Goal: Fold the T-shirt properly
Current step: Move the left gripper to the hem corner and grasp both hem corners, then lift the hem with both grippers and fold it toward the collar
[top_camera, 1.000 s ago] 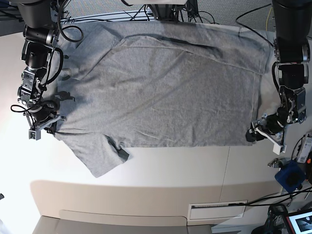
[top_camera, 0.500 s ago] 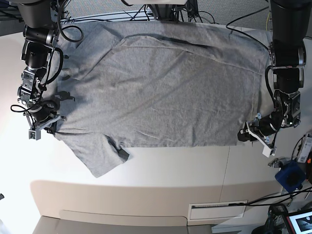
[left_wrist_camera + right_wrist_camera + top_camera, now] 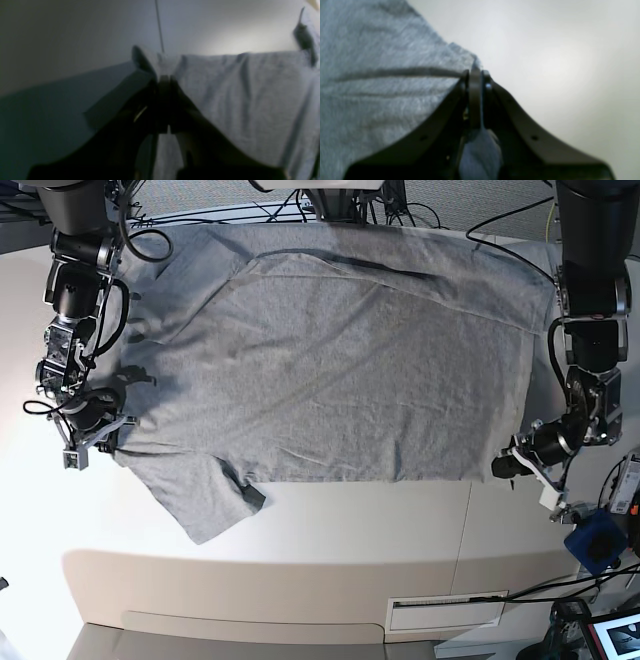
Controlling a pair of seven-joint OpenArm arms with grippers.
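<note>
The heather-grey T-shirt (image 3: 330,360) lies spread plain side up over the white table (image 3: 350,530), one short sleeve (image 3: 200,500) pointing toward the front left. My left gripper (image 3: 505,467) sits at the shirt's front right corner; in the left wrist view its jaws (image 3: 165,79) are shut on a pinch of the grey T-shirt (image 3: 250,100). At the shirt's left edge, just above the sleeve, my right gripper (image 3: 105,442) is shut on the T-shirt (image 3: 370,87), with cloth showing between the closed jaws (image 3: 475,73). No lettering shows.
Cables (image 3: 300,205) run along the table's back edge behind the shirt. A blue object (image 3: 597,542) and a small screen (image 3: 615,635) sit off the table's right side. A white label plate (image 3: 445,613) is on the front ledge.
My left gripper moved in onto the shirt's front right corner and closed on it. The right gripper kept its grip and barely moved.
</note>
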